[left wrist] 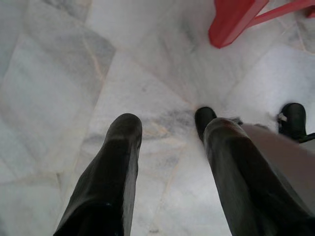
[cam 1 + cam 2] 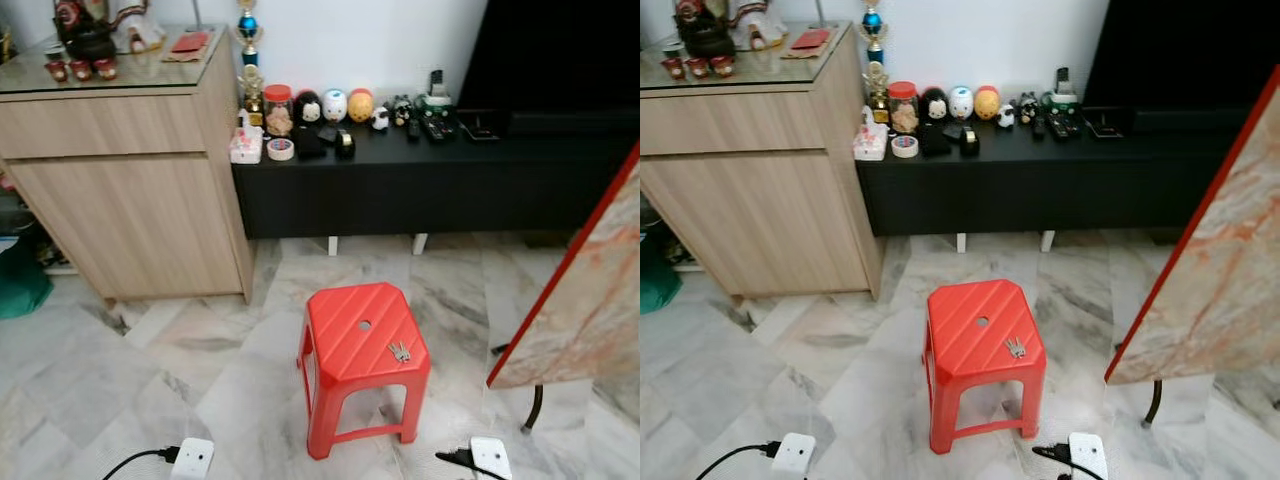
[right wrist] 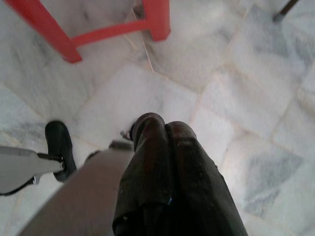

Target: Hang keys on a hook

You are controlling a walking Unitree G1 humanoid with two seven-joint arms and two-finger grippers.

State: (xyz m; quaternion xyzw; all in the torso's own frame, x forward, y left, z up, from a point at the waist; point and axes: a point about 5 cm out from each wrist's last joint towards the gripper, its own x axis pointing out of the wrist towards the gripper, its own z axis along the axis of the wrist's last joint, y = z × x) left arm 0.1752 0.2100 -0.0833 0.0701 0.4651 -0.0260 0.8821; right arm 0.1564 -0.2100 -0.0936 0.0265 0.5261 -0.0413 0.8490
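The keys (image 2: pixel 399 351) lie flat on the top of a red plastic stool (image 2: pixel 345 322), toward its near right corner, just right of the small hole in the seat. The stool stands on the marble floor (image 2: pixel 160 350) in the middle of the scene, near the robot. No hook can be made out in these pictures.

Both arms hang low beside the robot's legs. In the left wrist view the left tool (image 1: pixel 167 147) points down at the floor with its two black fingers spread well apart and nothing between them. In the right wrist view the right tool (image 3: pixel 165 132) has its fingers pressed together, empty, with the stool's legs just beyond it.

The step in hand looks like the approach and pick-up, and nothing of the task is done yet. Since the keys sit on the right side of the seat, the right arm seems the natural choice. Its tool would need to open first, then come down from above, straddling the bunch. The keys are thin and lie flat on ribbed plastic, so the fingertips should nearly touch the seat before closing, ideally pinching the ring or the thickest part, to keep them from sliding off the near edge.

To the far left stands a wooden cabinet (image 2: pixel 120 170), and behind the stool a low black tabletop (image 2: pixel 420 180) carrying small ornaments.
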